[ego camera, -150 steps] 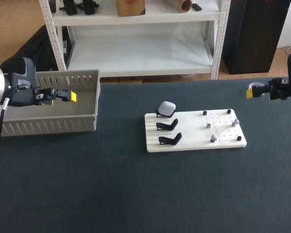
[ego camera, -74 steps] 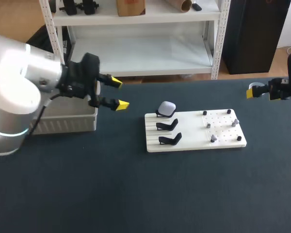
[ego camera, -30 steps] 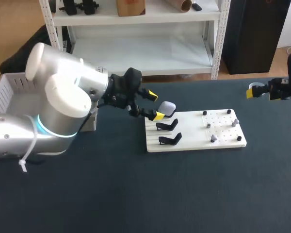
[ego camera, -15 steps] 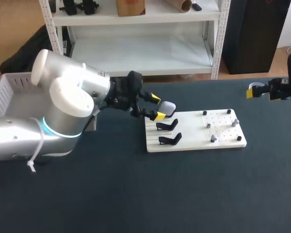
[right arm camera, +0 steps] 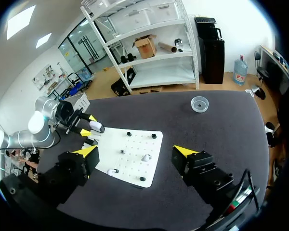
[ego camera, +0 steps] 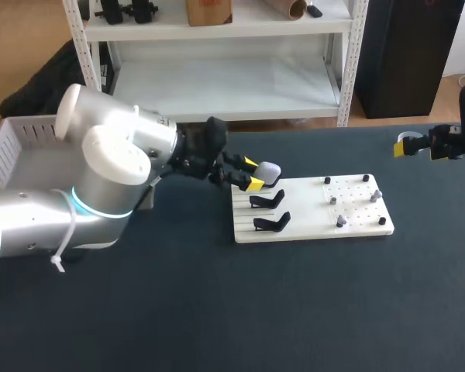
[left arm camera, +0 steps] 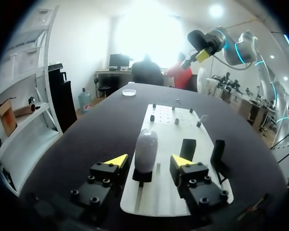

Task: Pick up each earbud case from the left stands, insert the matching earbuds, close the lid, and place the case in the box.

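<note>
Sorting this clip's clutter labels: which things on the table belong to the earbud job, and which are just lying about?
Job: earbud case between the closing left claw; black stands; earbuds on the white board; grey box.
Lying about: small clear dish beyond the board.

The table (ego camera: 294, 310) was matt, dark and finely textured. The board (ego camera: 356, 226) was smooth white plastic. The case (ego camera: 266, 171) was pale and glossy, the stands (ego camera: 271, 223) matt black.

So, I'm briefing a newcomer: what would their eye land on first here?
The bulky silver arm coming in from the left, with the left gripper closing astride the case on the rear stand. Next, the white board with two empty stands, and the right gripper hanging open far right.
</note>
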Available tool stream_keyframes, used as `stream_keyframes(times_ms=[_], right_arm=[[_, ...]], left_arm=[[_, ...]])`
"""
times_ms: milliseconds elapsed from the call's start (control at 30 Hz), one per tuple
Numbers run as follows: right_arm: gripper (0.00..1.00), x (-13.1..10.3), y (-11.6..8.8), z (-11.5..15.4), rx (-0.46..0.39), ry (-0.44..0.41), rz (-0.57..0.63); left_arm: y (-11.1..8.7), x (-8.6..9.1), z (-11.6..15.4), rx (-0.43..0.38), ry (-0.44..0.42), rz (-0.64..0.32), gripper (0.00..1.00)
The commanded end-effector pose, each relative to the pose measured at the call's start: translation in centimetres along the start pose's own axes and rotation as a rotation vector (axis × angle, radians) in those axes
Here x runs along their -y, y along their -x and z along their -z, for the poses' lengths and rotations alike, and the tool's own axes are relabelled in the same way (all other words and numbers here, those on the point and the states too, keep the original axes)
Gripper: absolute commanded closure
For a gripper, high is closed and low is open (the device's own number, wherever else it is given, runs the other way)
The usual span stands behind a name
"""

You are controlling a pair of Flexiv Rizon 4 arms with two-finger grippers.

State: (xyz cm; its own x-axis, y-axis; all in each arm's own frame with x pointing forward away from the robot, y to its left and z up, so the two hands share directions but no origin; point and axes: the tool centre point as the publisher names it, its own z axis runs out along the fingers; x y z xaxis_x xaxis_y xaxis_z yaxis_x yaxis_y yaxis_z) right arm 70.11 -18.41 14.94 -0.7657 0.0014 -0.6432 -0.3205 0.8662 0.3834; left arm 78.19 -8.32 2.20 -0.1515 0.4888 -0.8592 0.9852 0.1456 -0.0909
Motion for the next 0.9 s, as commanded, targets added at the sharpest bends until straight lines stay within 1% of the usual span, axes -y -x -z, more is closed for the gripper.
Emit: stream_keyframes(times_ms=[33,133,233,500,600,700,833,867,900], right_arm=[[0.00,0.02,-0.01,0.03,0.000,0.001,0.001],[0.00,0.02,-0.01,0.03,0.000,0.001,0.001],[0.00,0.02,-0.01,0.03,0.000,0.001,0.001],[0.00,0.02,-0.01,0.03,0.000,0.001,0.001],[0.00,0.02,-0.01,0.03,0.000,0.001,0.001],[0.00,0.02,-0.01,0.03,0.000,0.001,0.001],[0.00,0.02,-0.01,0.03,0.000,0.001,0.001],[0.00,0.02,-0.01,0.03,0.000,0.001,0.001],[0.00,0.02,-0.01,0.03,0.000,0.001,0.001]], left_arm=[[-0.06,-0.70,-0.66,0.000,-0.015,-0.001,0.42],[-0.09,-0.65,-0.77,0.001,-0.020,-0.001,0.42],[-0.19,-0.67,-0.91,0.003,-0.024,0.000,0.44],[-0.27,-0.73,-1.22,0.009,-0.032,0.000,0.53],[-0.32,-0.75,-1.29,0.013,-0.033,0.000,0.54],[-0.27,-0.77,-1.39,0.014,-0.037,-0.003,0.58],[-0.25,-0.73,-1.47,0.015,-0.043,-0.006,0.67],[-0.27,-0.71,-1.50,0.014,-0.044,-0.006,0.72],[-0.28,-0.71,-1.51,0.014,-0.045,-0.006,0.80]])
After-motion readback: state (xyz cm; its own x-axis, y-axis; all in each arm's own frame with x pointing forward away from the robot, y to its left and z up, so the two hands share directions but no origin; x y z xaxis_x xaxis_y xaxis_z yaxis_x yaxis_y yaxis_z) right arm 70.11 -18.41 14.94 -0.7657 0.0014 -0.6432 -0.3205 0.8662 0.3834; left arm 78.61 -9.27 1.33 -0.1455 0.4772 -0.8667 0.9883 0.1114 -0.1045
